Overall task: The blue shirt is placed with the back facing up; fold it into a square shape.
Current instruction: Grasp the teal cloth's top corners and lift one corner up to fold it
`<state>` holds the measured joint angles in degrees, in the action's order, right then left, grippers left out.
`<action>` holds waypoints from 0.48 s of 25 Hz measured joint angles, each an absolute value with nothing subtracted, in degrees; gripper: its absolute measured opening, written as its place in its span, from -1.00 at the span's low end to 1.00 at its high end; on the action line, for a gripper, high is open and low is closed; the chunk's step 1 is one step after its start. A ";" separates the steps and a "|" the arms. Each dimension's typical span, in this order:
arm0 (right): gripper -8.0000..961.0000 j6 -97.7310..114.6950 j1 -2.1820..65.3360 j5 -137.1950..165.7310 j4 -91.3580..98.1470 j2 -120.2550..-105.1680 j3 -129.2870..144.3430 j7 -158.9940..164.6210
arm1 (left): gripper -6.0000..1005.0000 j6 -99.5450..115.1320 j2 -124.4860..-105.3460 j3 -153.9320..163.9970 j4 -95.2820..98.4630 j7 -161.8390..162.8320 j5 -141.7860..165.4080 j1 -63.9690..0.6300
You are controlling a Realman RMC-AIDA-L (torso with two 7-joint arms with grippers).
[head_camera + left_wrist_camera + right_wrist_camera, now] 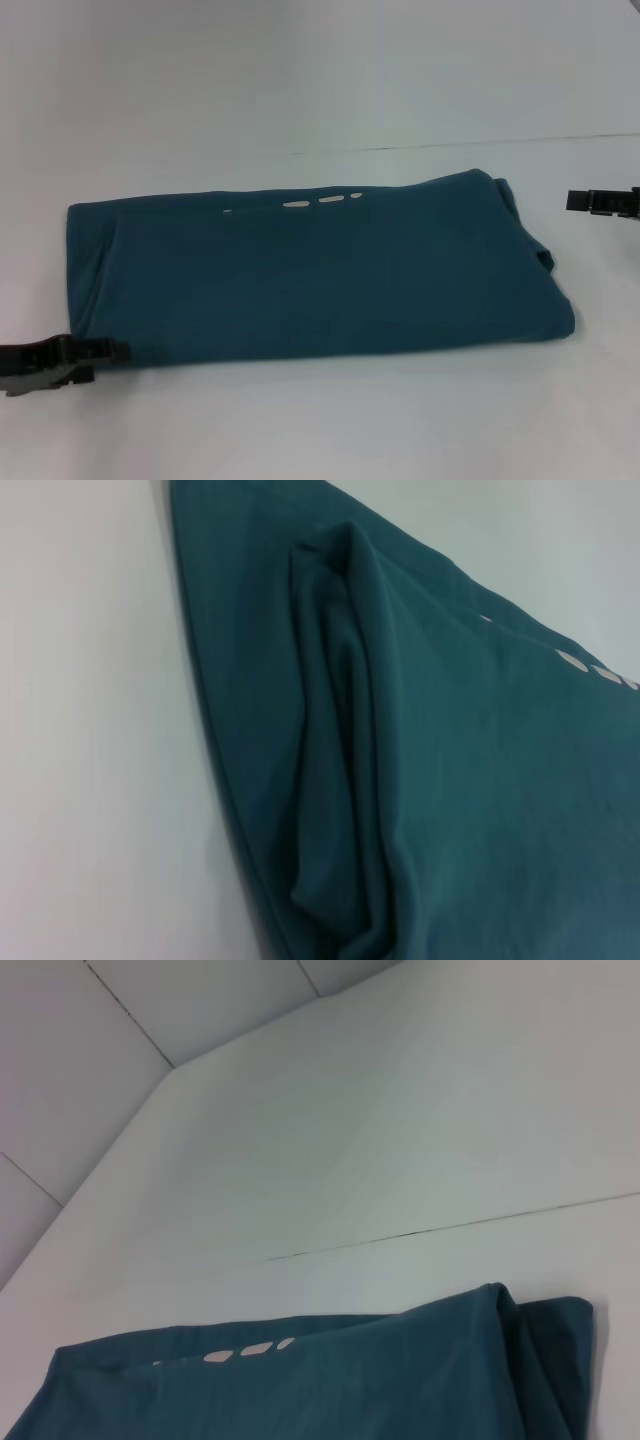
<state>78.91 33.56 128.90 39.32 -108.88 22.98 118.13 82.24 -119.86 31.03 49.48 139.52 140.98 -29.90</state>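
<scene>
Head view gives you the blue shirt point(320, 270) lying folded on the white tabletop point(320, 80), a wide, roughly rectangular slab of dark teal fabric stretching across the middle of the scene. Its far edge carries a short row of small white marks point(325, 201). At the shirt's right end you can see stacked layers, with a lower ply peeking out past the upper one.

Your left end effector point(95, 352) sits at the shirt's near left corner, low over the tabletop, its black tip just beside or touching the fabric edge; you cannot tell which. It carries no cloth that you can see, and it is open. Your right end effector point(600, 202) shows at the right edge of the scene, clear of the shirt's right end, with bare tabletop between them; its state cannot be told from here.

Your left wrist view shows the shirt point(420, 780) up close, with a long raised fold of fabric running along it beside the bare tabletop point(90, 730). Your right wrist view shows the shirt's layered corner point(500, 1360), the white marks point(250, 1351) and a thin dark seam line point(450, 1226) crossing the tabletop beyond.
</scene>
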 joint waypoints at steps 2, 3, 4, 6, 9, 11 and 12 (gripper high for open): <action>0.05 78.74 33.64 128.90 39.34 -108.88 22.91 118.15 | 0.45 82.58 -119.77 31.02 49.48 139.84 141.10 -29.93; 0.11 78.67 33.66 128.90 39.34 -108.88 22.82 118.16 | 0.45 82.74 -119.71 31.02 49.48 140.04 141.26 -29.98; 0.18 78.66 33.69 128.90 39.35 -108.87 22.74 118.16 | 0.45 82.88 -119.66 31.02 49.48 140.23 141.46 -30.06; 0.32 78.65 33.75 128.90 39.38 -108.88 22.64 118.17 | 0.45 83.26 -119.54 31.02 49.48 140.60 142.08 -30.38; 0.54 78.51 33.76 128.89 39.51 -108.88 22.50 118.26 | 0.45 83.49 -119.43 31.04 49.48 140.98 142.51 -30.80; 0.68 78.46 33.76 128.85 39.81 -108.88 22.44 118.43 | 0.45 83.55 -119.40 31.56 49.48 141.42 142.54 -31.00; 0.74 78.46 33.76 128.84 39.92 -108.88 22.42 118.51 | 0.45 83.57 -119.40 31.77 49.49 141.60 142.55 -31.05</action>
